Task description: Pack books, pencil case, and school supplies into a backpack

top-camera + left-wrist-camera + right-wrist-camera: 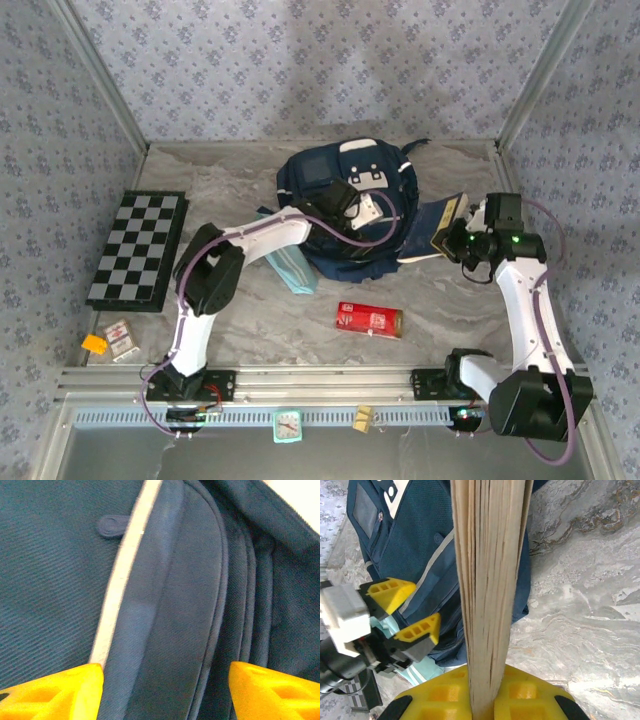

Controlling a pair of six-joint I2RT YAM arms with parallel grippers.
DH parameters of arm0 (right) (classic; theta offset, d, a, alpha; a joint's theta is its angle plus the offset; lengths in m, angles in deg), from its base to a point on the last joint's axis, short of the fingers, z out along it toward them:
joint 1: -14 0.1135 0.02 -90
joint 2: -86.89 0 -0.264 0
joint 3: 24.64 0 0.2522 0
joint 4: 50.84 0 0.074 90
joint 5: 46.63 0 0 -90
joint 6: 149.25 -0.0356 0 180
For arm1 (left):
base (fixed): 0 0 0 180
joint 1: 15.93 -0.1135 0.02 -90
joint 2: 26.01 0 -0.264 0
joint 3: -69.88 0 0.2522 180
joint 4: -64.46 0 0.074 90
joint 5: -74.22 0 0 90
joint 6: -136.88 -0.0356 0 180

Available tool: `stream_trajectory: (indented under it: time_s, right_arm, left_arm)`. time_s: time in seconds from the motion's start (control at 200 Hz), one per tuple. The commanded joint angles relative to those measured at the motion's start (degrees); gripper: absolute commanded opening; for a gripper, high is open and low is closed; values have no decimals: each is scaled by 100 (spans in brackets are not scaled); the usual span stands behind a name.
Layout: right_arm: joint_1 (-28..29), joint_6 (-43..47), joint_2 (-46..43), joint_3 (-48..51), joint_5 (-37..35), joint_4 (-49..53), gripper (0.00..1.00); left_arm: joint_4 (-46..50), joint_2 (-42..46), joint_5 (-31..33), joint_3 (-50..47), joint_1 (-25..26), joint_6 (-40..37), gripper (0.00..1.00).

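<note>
Clamping the books (487,580) edge-on, the right fingers (445,695) are holding them beside the backpack (415,545); the left fingers (55,692) are hovering wide apart over its fabric.

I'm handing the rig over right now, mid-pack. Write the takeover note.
Left gripper: open over the backpack, at its striped fabric, holding nothing.
Right gripper: shut on the books, beside the backpack, not yet inside.
Pencil case and red box lie on the table, outside it.
Done: books picked up. To do: pack everything.
</note>
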Motion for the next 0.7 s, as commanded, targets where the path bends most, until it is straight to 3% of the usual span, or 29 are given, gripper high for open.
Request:
stream_trajectory:
  time_s: [0.0, 0.055, 0.155, 0.345, 0.58, 0.695]
  right_arm:
    - [-67, 122, -108, 2, 169, -35, 0]
    - [-87, 124, -110, 26, 191, -37, 0]
    - [-106, 120, -90, 54, 248, -87, 0]
    - [-164, 138, -98, -54, 241, -21, 0]
    - [-274, 155, -168, -308, 207, 285, 0]
    - [-319, 163, -260, -495, 55, 622, 0]
  left_arm:
    - [385, -250, 192, 377, 92, -370, 68]
    - [340, -313, 200, 424, 107, -411, 69]
    - [211, -514, 760, 538, 120, -429, 67]
    - [96, -437, 1417, 672, 107, -361, 44]
    - [7, 41, 1419, 724, 23, -296, 1]
    - [70, 370, 1543, 871, -48, -71, 0]
